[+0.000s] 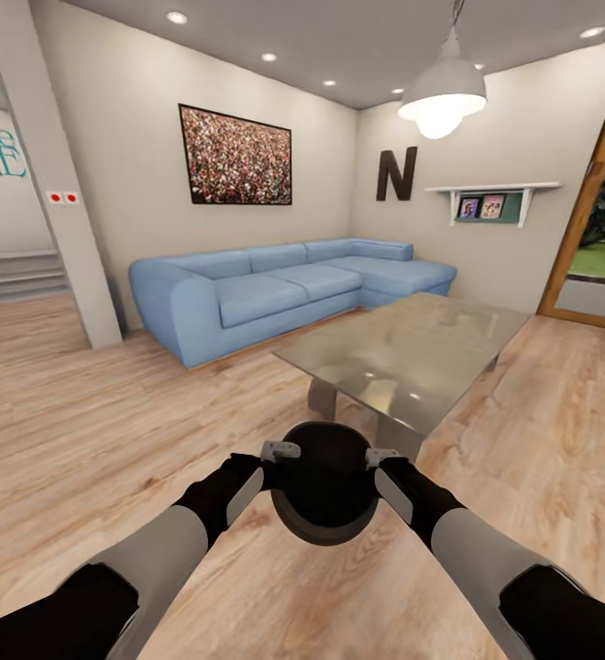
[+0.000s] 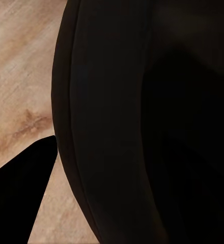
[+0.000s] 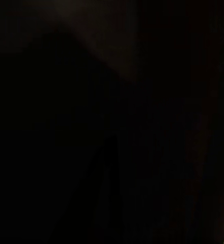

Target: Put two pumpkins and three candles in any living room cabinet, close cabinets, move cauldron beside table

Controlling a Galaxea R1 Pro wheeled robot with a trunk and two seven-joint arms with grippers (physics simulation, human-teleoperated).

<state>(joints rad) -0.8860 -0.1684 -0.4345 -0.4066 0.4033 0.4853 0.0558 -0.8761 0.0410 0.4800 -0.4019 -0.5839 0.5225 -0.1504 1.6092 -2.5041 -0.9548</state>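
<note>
Cauldron [image 1: 324,495] hangs between my left gripper [image 1: 280,451] and right gripper [image 1: 381,456], clamped at opposite rim sides (above wood floor [image 1: 82,431]), just short of the table [image 1: 403,353].

Floor [image 1: 92,412]: we see pale wood planks.
Sofa [image 1: 275,284]: we see it standing on the floor by the wall.
Table [image 1: 412,348]: we see its glossy top bare, its legs on the floor near the sofa.
</note>
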